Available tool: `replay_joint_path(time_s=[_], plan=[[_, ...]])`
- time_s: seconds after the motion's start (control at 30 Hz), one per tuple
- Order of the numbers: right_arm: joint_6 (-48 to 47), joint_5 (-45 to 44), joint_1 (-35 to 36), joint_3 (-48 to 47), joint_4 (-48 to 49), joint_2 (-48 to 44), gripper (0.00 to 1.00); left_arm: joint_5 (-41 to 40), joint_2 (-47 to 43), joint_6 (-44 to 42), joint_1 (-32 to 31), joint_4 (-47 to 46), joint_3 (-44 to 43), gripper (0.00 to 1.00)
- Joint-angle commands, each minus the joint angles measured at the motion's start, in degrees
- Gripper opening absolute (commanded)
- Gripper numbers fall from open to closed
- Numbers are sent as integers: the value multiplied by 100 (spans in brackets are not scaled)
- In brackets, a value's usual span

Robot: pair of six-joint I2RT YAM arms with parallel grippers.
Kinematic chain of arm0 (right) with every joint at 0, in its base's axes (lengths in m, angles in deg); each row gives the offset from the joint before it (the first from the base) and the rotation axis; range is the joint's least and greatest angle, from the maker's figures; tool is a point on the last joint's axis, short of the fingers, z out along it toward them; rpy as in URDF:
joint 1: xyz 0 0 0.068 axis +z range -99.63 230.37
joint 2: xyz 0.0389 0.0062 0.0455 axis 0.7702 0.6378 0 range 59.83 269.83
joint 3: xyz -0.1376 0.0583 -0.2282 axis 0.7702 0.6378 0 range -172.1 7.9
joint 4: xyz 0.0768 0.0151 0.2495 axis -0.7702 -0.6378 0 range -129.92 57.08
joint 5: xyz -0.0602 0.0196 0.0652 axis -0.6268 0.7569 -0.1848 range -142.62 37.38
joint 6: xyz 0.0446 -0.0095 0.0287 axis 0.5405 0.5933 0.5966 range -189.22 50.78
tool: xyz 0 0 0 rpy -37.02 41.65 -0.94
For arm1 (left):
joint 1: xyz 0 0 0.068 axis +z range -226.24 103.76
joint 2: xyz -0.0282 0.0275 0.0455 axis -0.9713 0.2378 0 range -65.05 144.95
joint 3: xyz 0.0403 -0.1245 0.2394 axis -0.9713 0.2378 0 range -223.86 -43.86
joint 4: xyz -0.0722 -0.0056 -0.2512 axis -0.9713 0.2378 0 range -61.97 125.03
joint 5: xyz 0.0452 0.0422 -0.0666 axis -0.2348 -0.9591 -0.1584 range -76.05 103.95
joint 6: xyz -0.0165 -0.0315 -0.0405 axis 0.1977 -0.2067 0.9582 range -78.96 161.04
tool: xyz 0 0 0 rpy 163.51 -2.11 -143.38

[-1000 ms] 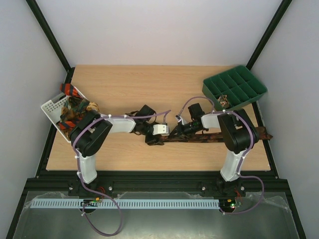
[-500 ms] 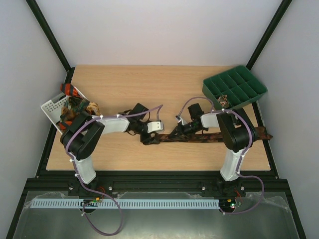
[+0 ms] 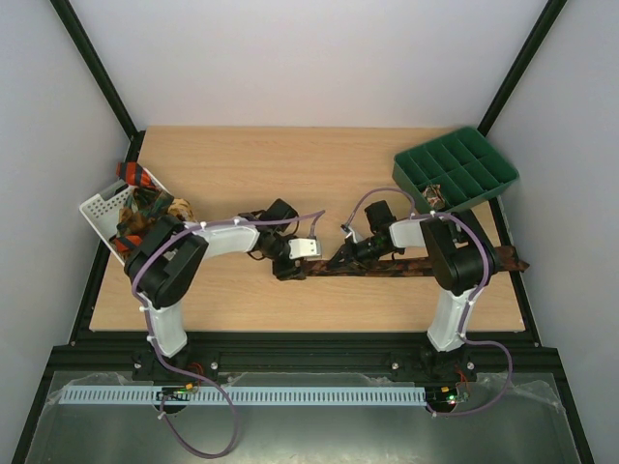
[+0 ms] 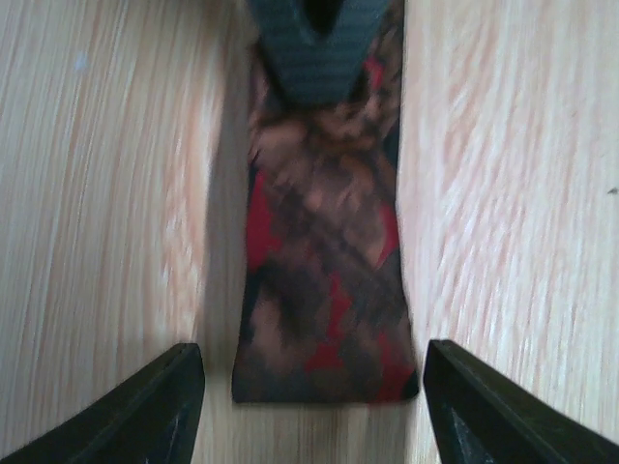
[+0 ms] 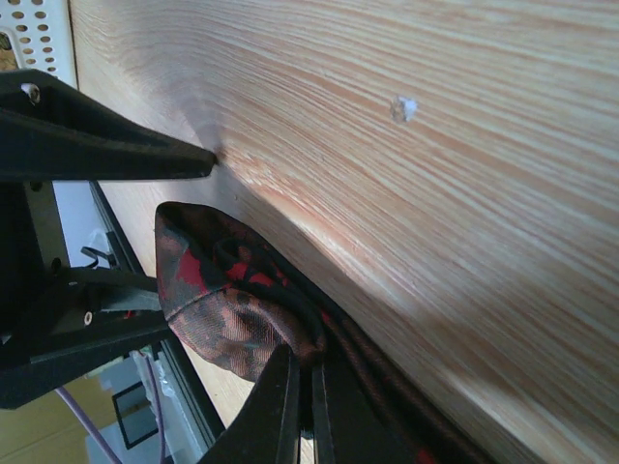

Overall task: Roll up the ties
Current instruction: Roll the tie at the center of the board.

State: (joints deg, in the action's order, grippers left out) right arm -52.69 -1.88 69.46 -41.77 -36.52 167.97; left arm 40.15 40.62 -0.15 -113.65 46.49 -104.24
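My left arm reaches right across mid-table. My left gripper [image 4: 311, 382] sits low, its jaws spread astride the dark brown tie's [image 4: 324, 280] cut end, with wood showing on both sides. My right gripper [image 5: 302, 387] pinches the tie's fold. The tie runs along the table [image 3: 290, 174] to its right edge.

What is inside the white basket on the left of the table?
The white basket holds crumpled ties, orange-striped and tan-gold; anything beneath them is hidden.

wooden table [image 3: 290, 164]: tie [image 3: 392, 271], basket [image 3: 100, 206], tray [image 3: 411, 180]
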Motion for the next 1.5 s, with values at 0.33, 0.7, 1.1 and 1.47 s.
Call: replay_joint_path(time_s=[0.33,0.7,1.1,1.47], plan=[[-79,-233,-39,9,-307,268,1,126,-199,262,-214,-417,170,39],[-19,-230,-45,45,-250,261,1,1170,-403,530,-194,-893,213,34],[9,-103,-46,35,-225,257,1,1101,566,840,-285,-1649,104,37],[-96,-28,-46,-16,-416,-51,2,688,773,825,-346,-1350,123,30]])
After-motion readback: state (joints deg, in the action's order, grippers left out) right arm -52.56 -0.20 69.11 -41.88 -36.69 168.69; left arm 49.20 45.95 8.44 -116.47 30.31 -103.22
